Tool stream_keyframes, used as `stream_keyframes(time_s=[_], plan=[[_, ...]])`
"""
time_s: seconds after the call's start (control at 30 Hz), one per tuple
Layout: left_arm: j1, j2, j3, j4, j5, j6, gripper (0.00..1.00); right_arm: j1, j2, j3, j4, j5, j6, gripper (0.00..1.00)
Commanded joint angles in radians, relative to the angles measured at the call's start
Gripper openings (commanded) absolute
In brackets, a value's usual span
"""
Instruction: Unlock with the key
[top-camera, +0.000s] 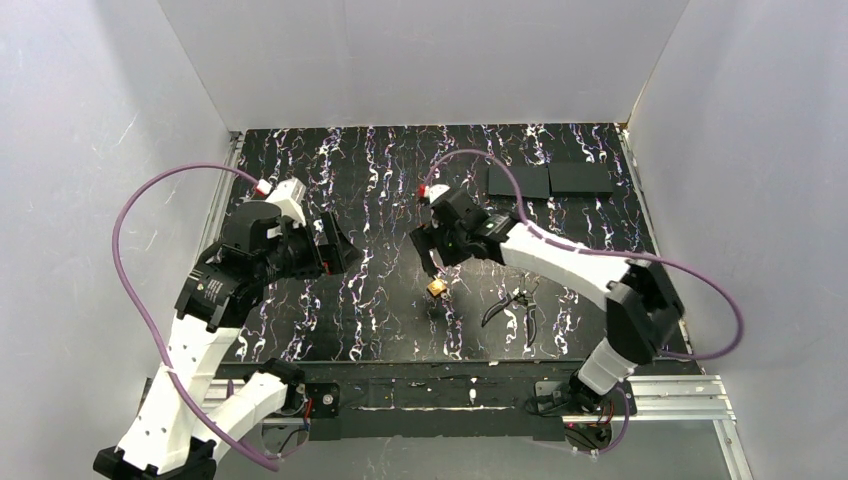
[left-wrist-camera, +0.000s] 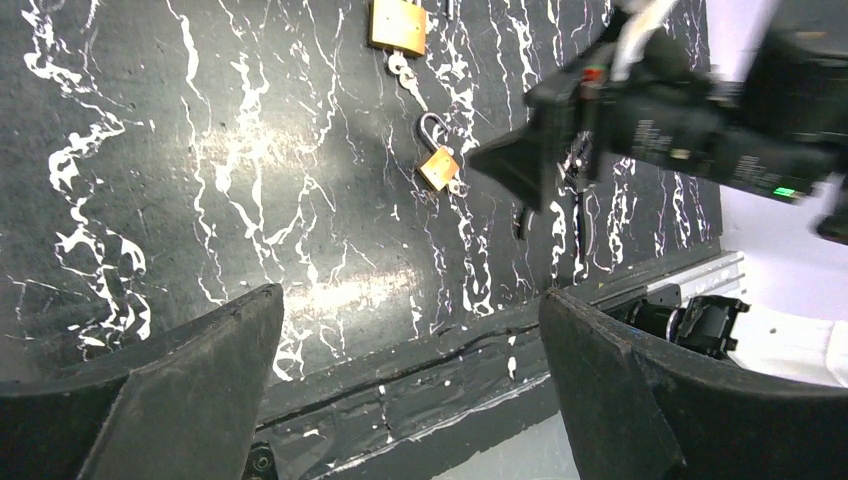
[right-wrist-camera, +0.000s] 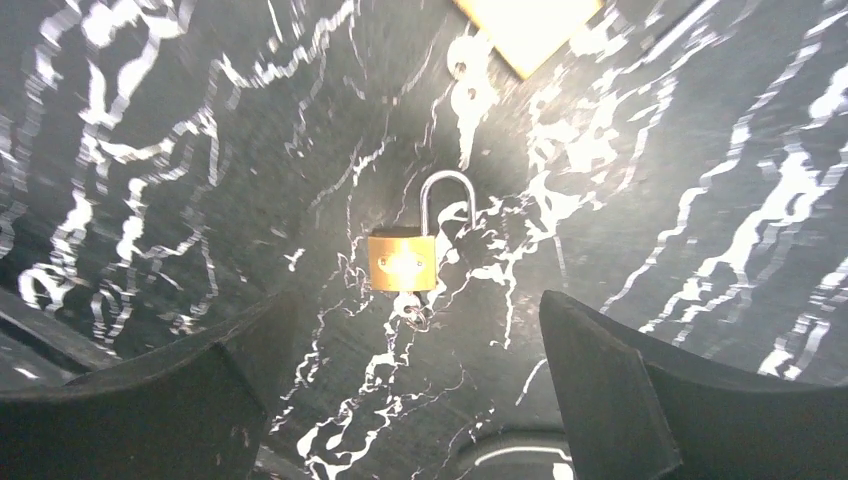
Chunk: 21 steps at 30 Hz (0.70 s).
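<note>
A small brass padlock (right-wrist-camera: 402, 262) lies flat on the black marbled mat, its steel shackle pointing away. A tiny metal key (right-wrist-camera: 412, 308) sits at its bottom end. My right gripper (right-wrist-camera: 418, 298) is open and empty, hovering above it with the lock between the fingers. A larger brass padlock (right-wrist-camera: 525, 25) lies beyond, with another small key (right-wrist-camera: 465, 75) beside it. The left wrist view shows the small padlock (left-wrist-camera: 438, 167), the larger one (left-wrist-camera: 398, 25) and the right gripper (left-wrist-camera: 520, 165). My left gripper (left-wrist-camera: 410, 300) is open and empty, well to the left (top-camera: 345, 248). In the top view a padlock (top-camera: 437, 288) lies just below the right gripper (top-camera: 432, 268).
Black-handled pliers (top-camera: 515, 305) lie right of the padlock. Two black flat plates (top-camera: 550, 178) sit at the mat's back right. White walls enclose the mat on three sides. A metal rail (top-camera: 640, 395) runs along the near edge.
</note>
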Motion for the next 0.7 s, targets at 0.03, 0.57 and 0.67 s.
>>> stream_keyframes(time_s=[0.03, 0.57, 0.67], plan=[[0.005, 0.013, 0.061, -0.013, -0.054, 0.061, 0.98, 0.002, -0.199, 0.088, -0.046, 0.157, 0.063, 0.98], [0.005, -0.03, 0.007, 0.015, -0.14, 0.068, 0.98, 0.002, -0.743, -0.17, -0.158, 0.392, 0.422, 0.98], [0.005, -0.029, -0.002, 0.024, -0.14, 0.061, 0.98, 0.002, -0.787, -0.183, -0.202, 0.434, 0.481, 0.98]])
